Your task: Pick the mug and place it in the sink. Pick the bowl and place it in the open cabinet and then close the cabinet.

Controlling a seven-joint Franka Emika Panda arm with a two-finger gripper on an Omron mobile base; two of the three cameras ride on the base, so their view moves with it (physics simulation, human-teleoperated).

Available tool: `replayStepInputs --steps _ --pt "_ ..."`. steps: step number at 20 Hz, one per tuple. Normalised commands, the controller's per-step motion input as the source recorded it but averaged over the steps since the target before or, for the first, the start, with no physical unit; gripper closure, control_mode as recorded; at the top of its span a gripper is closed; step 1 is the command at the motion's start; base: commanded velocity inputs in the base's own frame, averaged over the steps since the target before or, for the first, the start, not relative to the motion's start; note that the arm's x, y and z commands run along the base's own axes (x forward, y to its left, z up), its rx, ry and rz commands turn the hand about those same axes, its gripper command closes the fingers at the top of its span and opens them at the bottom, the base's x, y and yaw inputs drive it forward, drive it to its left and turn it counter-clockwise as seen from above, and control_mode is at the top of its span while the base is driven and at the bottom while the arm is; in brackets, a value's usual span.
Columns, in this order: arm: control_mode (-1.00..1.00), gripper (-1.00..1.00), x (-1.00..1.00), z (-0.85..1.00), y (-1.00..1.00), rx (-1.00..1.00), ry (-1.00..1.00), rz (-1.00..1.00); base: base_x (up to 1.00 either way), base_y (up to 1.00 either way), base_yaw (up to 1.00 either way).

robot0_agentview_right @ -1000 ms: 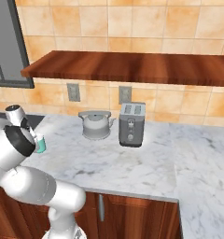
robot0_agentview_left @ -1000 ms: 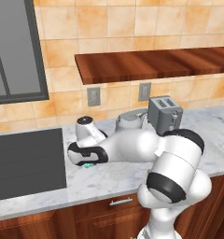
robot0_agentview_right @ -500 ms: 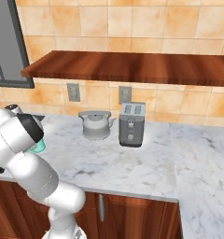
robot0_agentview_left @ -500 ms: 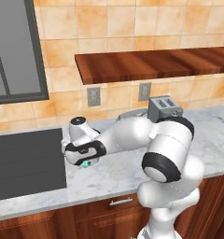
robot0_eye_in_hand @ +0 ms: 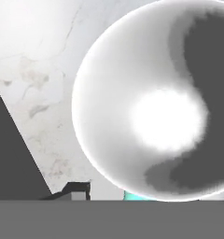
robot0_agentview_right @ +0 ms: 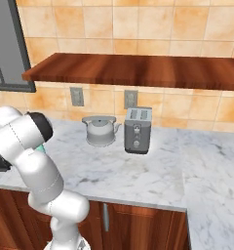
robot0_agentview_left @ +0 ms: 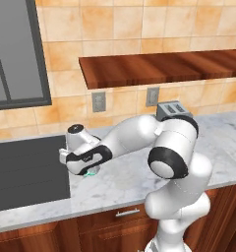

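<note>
Left base view, left to right. Dark-framed window point(robot0_agentview_left: 14, 54) on the tan tile wall. Below it the black sink point(robot0_agentview_left: 26, 172), set into the white marble desk point(robot0_agentview_left: 115, 184). Just beside the sink's right edge, the hand point(robot0_agentview_left: 85, 171) is down at the desk surface, the white arm reaching leftward to it from the lower right. A sliver of the teal mug point(robot0_agentview_left: 92, 172) shows under the hand, on the marble close to the sink edge, not in the basin. Whether the fingers are clamped on the mug or just around it, I cannot tell from this side; the wrist hides them. Two wall outlets point(robot0_agentview_left: 99, 102) behind the arm; a reddish-brown wooden shelf point(robot0_agentview_left: 159, 66) above them. Toaster point(robot0_agentview_left: 172, 109) partly hidden behind the arm's elbow.

Right base view, left to right. Window frame at the left edge, arm's elbow at mid-left with a small teal patch of the mug point(robot0_agentview_right: 40, 147) beside it. Grey metal kettle point(robot0_agentview_right: 100, 131) on the desk, silver toaster point(robot0_agentview_right: 137, 130) just beside it to the right. Marble runs on to the right corner.

Hand view. Looking down into the mug's pale interior point(robot0_eye_in_hand: 156, 107), very close, bright spot at its middle. Teal of the mug's outside at the bottom edge. One dark fingertip point(robot0_eye_in_hand: 76, 189) at lower left, near the mug's rim. Black sink edge point(robot0_eye_in_hand: 11, 158) at far left, marble between.
</note>
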Motion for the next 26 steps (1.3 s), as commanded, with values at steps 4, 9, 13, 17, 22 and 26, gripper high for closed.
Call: replayStepInputs --steps 4,9,13,17,22,26 --pt "-1.00 1.00 0.00 -0.12 0.00 0.00 0.00 0.00 0.00 0.00 0.00" --pt "-1.00 1.00 -0.02 0.26 0.00 0.00 0.00 0.00 0.00 0.00 0.00" --pt "-1.00 1.00 -0.17 0.63 -0.07 0.00 0.01 -0.01 0.00 0.00 0.00" --pt "-1.00 1.00 -0.55 0.17 -0.38 0.00 -0.09 0.00 0.00 0.00 0.00" --pt "-1.00 1.00 -0.62 0.08 -0.61 0.07 -0.01 0.00 0.00 0.00 0.00" --pt "-1.00 1.00 -0.51 0.31 -0.77 0.16 -0.03 0.01 0.00 0.00 0.00"
